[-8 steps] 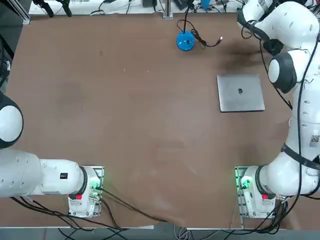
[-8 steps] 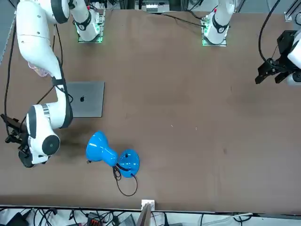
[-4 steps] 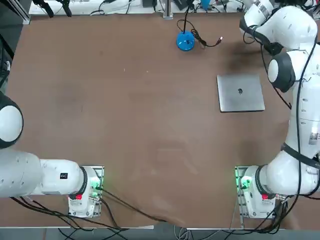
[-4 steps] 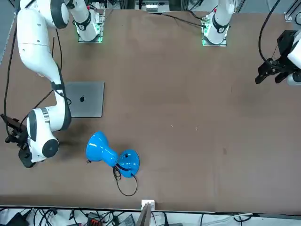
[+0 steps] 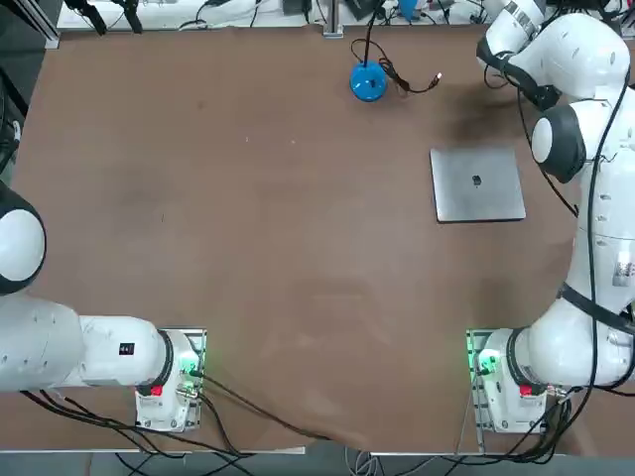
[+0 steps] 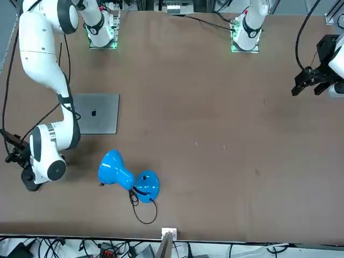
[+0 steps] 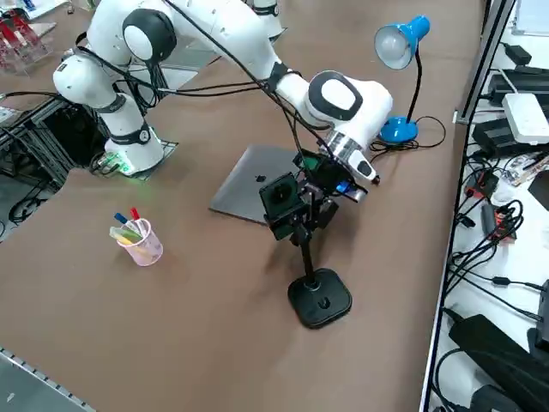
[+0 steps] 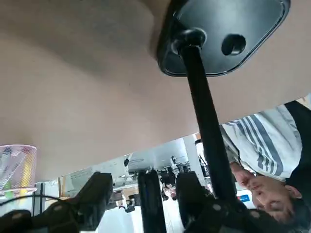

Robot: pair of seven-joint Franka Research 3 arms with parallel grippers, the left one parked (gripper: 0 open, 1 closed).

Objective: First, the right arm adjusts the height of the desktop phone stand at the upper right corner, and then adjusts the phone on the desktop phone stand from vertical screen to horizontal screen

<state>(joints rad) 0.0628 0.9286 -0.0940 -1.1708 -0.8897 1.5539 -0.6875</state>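
I see the phone stand (image 7: 318, 296) near the table's (image 7: 171, 292) right edge, just past the laptop (image 7: 253, 193): a black rounded-square base, flat on the wood, with a thin black pole (image 8: 204, 111) standing upright from it. The top of the pole is lost behind the gripper, and I can't make out the phone. My right arm (image 7: 249, 43) reaches across the laptop, wrist bent down, and the right gripper (image 7: 302, 215) sits at the pole's upper end. Its fingers are apart, not clamped on the pole.
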